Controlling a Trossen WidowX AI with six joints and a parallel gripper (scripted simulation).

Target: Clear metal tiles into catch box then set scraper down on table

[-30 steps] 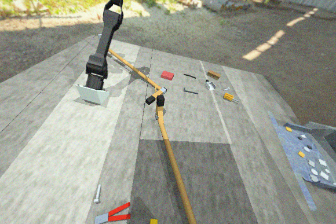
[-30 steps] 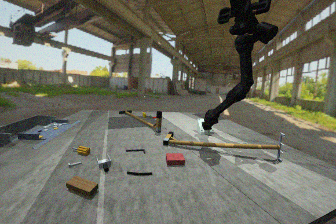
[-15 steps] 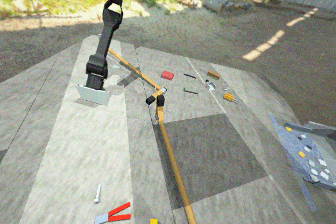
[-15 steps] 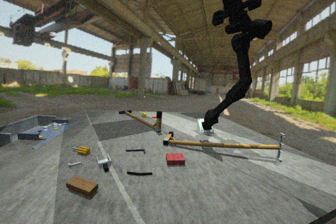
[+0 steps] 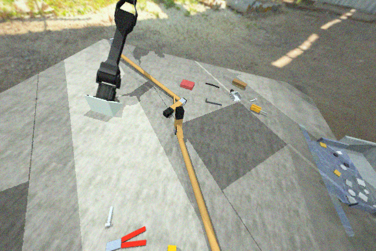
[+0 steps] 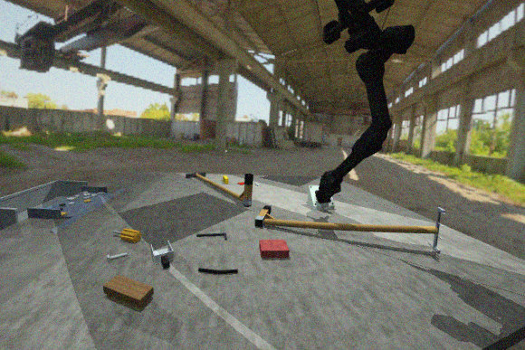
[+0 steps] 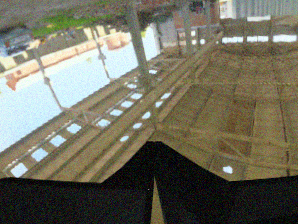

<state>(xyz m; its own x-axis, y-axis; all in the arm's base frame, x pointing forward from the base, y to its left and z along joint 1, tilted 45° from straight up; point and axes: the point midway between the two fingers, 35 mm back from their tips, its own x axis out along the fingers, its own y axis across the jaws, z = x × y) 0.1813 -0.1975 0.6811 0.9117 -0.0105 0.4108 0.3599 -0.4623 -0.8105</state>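
The bench plate [image 5: 322, 159] [image 6: 81, 217] is bluish, at the right in the top view and the left in the exterior view. Several white, dark and yellow tiles [image 5: 360, 181] [image 6: 87, 200] lie on it. The grey catch box [image 5: 360, 141] [image 6: 7, 217] adjoins its outer end. Two long wooden-handled tools lie on the table: one handle [image 5: 150, 77] [image 6: 348, 227] ends in an upright thin metal head, the other handle [image 5: 196, 183] [image 6: 219, 186] in a dark crosswise head. I cannot tell which is the long scraper. My gripper [image 7: 153, 148] is shut and empty, raised high above the table.
A red block [image 5: 187, 84] [image 6: 273, 249], a wooden block [image 5: 239, 83] [image 6: 128, 291], a yellow-handled tool [image 5: 255, 108] [image 6: 130, 234] and dark rods lie between handles and plate. Red-handled pliers [image 5: 133, 244] and a bolt [image 5: 109, 216] lie near the lower left of the top view.
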